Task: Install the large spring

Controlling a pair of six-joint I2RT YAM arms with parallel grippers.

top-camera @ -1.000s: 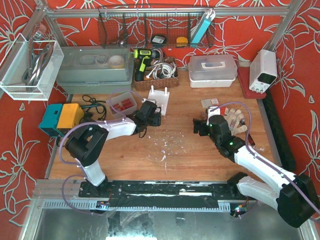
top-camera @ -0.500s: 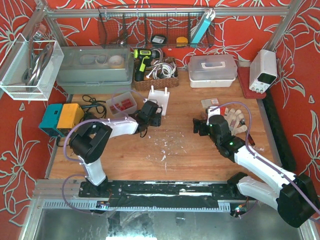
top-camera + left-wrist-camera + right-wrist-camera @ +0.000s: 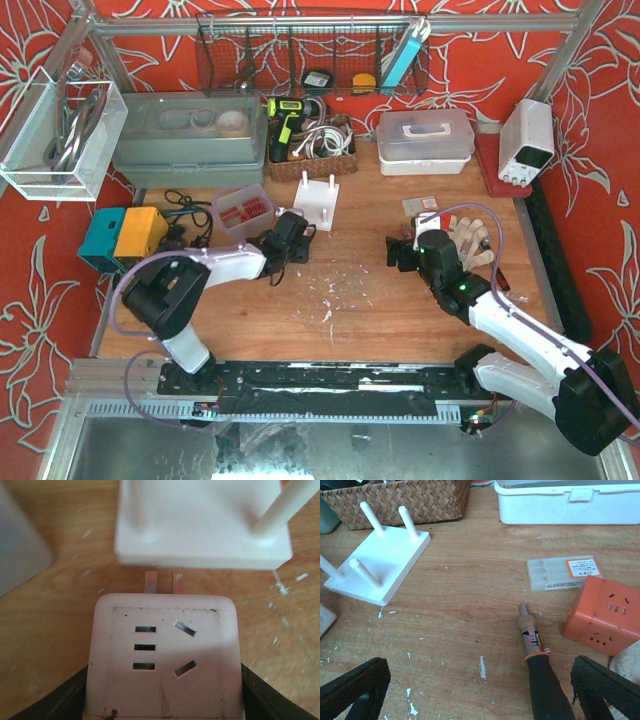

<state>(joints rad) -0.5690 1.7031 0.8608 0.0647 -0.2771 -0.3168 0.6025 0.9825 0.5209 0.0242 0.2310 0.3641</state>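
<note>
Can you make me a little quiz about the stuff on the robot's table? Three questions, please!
1. Pick one: what lies on the table between the fingers of the right pincer? A, a screwdriver; B, a spoon; C, a banana.
2. True or false: the white peg base sits outside the wicker basket.
3. What colour is the socket cube beside the screwdriver?
Key: 1 A. 2 True. 3 Orange.
</note>
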